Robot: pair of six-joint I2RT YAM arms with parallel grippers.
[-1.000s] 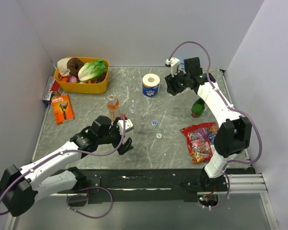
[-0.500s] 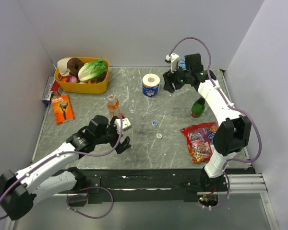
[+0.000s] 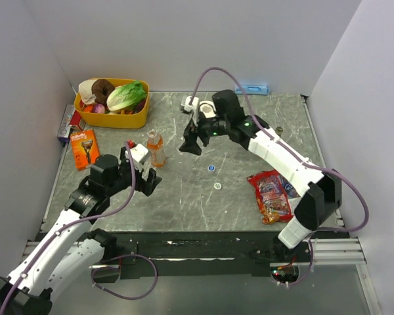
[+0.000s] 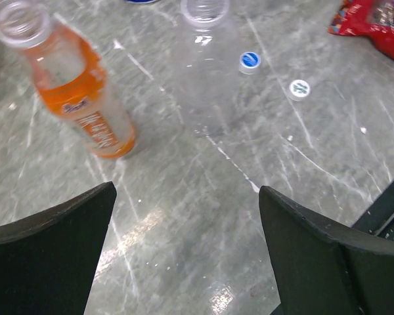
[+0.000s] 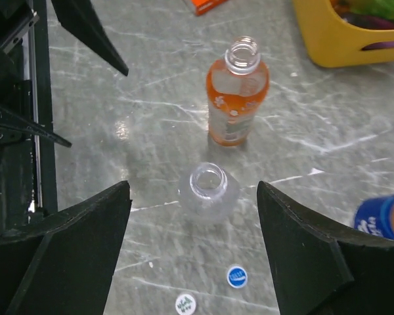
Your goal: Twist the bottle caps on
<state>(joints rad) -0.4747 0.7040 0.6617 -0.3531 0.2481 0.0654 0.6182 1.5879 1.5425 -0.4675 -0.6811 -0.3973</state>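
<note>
A: Where does the capping stand?

B: Not started, I'd say. The small colourless see-through plastic bottle [image 5: 209, 193] stands upright and open-mouthed on the grey marbled surface [image 5: 151, 131]. The taller clear bottle of orange drink [image 5: 236, 98] is just beside it, also uncapped. The small round blue plastic cap [image 5: 236, 275] and the pale-topped round cap [image 5: 185, 303] lie loose near the colourless bottle.

A: And the end effectors?

B: The right end effector [image 5: 194, 187] hovers over the colourless bottle, spread wide and holding nothing. The left end effector [image 4: 187, 189] is spread fully and also empty, near both bottles.

A: How should it go?

B: One should steady a bottle low on its body. The other should lift a cap by its rim, set it level on the neck, then turn. A tilted cap would likely cross-thread.
</note>
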